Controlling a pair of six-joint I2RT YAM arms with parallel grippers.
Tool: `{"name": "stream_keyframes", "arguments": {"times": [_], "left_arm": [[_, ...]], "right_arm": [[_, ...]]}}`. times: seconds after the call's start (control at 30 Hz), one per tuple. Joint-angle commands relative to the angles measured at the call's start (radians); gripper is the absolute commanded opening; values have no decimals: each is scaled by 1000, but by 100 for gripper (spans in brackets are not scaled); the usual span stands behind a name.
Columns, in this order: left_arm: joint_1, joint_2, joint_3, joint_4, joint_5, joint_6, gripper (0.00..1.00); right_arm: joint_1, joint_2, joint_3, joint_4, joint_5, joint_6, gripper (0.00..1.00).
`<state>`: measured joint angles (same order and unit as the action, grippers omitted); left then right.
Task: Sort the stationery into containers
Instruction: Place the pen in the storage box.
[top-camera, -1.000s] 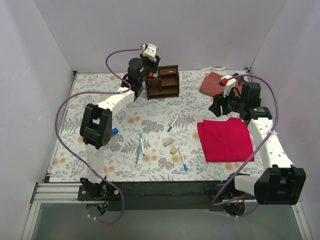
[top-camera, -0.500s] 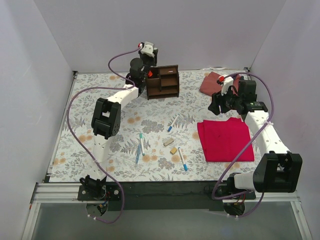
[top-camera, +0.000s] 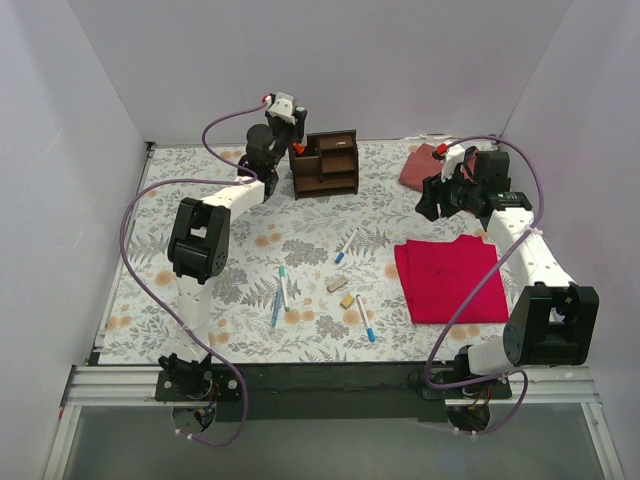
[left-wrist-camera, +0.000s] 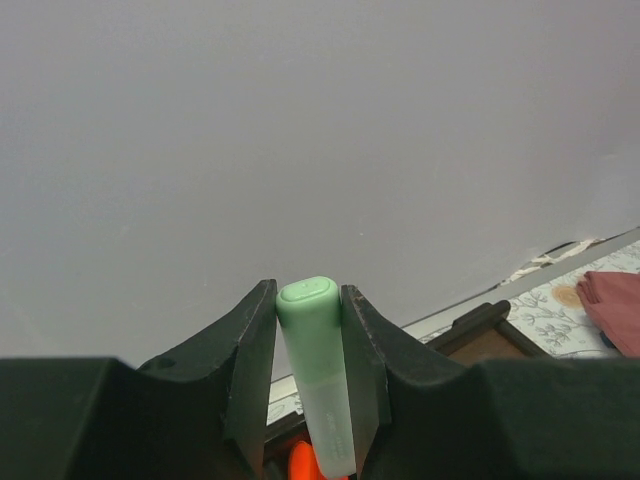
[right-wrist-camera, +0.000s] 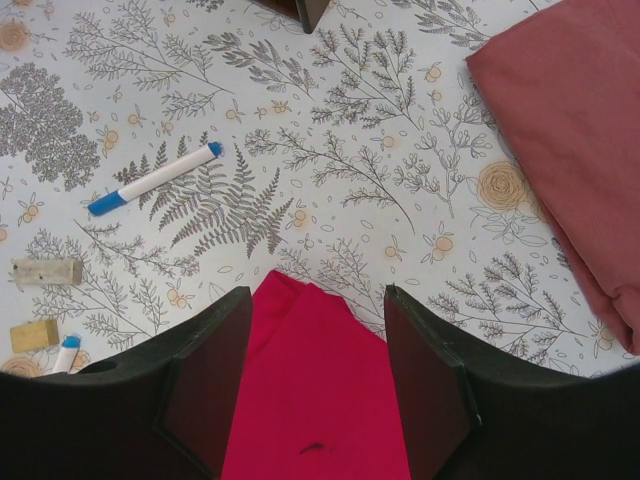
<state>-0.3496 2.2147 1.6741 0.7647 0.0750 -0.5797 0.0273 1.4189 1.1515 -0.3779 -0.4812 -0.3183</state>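
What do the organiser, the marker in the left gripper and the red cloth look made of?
Organiser: dark brown, matte, apparently wood. Marker in the left gripper: smooth pale green, probably plastic. Red cloth: fabric, judging by its soft overlapping edges.

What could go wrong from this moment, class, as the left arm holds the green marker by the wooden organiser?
1. The left tool pinches the green marker by the organiser edge, not clearly over a compartment; released now, it may fall outside.
2. The arm is close to the organiser and could nudge it.
3. The open right tool hangs over the red cloth and might snag it.
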Motion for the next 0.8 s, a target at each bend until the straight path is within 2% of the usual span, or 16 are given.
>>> {"name": "stream_keyframes", "arguments": {"times": [0.0, 0.1, 0.17, 0.3, 0.33, 0.4, 0.43, 0.53, 0.63, 0.67, 0.77], "left_arm": [[-6, -86, 3, -62, 68, -35, 0], [-9, -79, -4, -76, 80, -35, 1], [-8, -75, -2, -85, 80, -34, 6], [-8, -55, 21, -97, 52, -11, 39], [-8, -56, 27, -97, 37, -5, 55], [-6, -64, 33, -88, 23, 17, 63], [-3, -79, 33, -81, 2, 23, 71], [32, -127, 47, -90, -18, 46, 74], [121, -142, 123, -235, -112, 12, 77], [147, -138, 145, -355, -122, 1, 78], [227, -133, 174, -511, -113, -6, 79]], "right_arm": [[-4, -5, 40, 40, -16, -7, 64], [-4, -15, 21, 45, -17, -8, 64], [-3, -20, 10, 46, -17, -7, 64], [-3, -38, -10, 47, -13, -8, 64], [-3, -40, -13, 47, -13, -7, 64], [-3, -43, -19, 50, -14, -7, 64], [-3, -41, -25, 51, -14, -8, 64], [-3, -41, -24, 50, -19, -2, 65], [-3, -43, -21, 47, -22, -4, 65], [-3, -46, -22, 45, -25, -7, 65], [-3, -38, -36, 45, -63, -24, 65]]}}
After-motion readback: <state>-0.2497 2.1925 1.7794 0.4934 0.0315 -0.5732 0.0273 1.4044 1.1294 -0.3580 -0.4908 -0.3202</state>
